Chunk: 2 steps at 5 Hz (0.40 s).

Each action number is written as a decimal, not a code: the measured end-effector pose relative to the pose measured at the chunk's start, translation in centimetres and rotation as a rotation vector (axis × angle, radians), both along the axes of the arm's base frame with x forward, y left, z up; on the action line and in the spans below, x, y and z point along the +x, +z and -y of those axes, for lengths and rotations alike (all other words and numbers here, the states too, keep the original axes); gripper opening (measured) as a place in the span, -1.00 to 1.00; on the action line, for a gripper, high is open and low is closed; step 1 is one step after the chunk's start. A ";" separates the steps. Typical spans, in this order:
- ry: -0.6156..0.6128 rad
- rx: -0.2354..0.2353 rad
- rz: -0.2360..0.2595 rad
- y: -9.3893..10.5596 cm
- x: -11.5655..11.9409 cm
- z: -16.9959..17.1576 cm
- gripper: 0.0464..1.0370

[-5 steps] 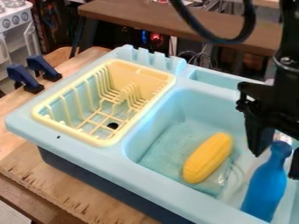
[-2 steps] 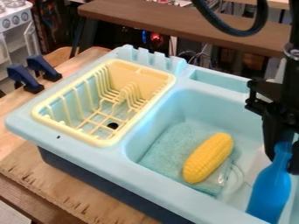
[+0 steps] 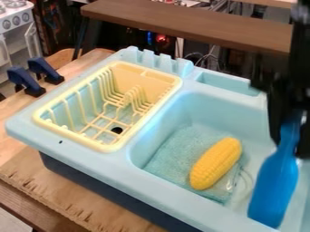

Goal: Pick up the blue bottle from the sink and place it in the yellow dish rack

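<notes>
Within the claw (image 3: pixel 288 146), blue bottle (image 3: pixel 273 190) near corn (image 3: pixel 215 164) on cloth (image 3: pixel 176 152)

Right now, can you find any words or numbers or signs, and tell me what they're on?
None that I can read.
Blue bottle: no writing that I can see.
Yellow corn: no writing that I can see.
White toy stove's knobs: any marks are too small and blurred to read.

The black two-finger gripper (image 3: pixel 289 149) closed around the neck of the blue toy bottle (image 3: pixel 275 186) and lifted it toward 12 o'clock.
</notes>
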State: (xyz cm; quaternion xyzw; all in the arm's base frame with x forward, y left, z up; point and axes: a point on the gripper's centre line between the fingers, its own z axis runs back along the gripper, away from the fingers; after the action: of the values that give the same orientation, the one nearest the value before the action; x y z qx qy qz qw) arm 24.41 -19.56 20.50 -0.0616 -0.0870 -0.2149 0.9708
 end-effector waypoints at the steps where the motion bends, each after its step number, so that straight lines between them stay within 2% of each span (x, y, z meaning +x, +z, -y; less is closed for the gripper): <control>1: 0.030 0.027 0.065 3.9 -1.1 -1.8 -0.40; 2: 0.068 0.028 0.091 6.5 -2.9 -4.2 -0.40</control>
State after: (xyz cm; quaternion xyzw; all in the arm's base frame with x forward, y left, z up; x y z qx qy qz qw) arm 21.56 -15.31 27.04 -0.0352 -0.1301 -0.1854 0.9734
